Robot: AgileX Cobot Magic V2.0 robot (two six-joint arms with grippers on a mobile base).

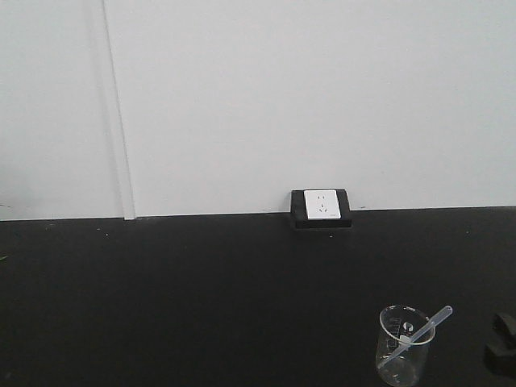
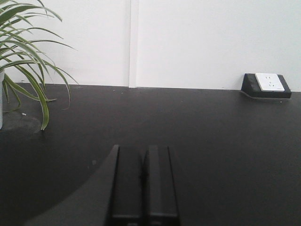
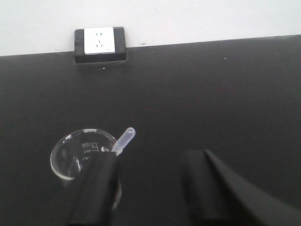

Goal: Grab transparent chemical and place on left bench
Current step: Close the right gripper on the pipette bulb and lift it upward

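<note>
You are at the reaching step. The clear pipette [image 3: 124,140] leans in the glass beaker [image 3: 80,153] on the black desk [image 3: 211,94], its bulb end poking over the rim. Your right tool [image 3: 149,188] hangs close by, spread wide and empty, with one jaw overlapping the beaker in the wrist view. Your left tool [image 2: 143,183] is pinched together with nothing in it. Next, I judge, centre the right tool on the bulb, close gently and lift the pipette out. The bench it goes to is not in view.
</note>
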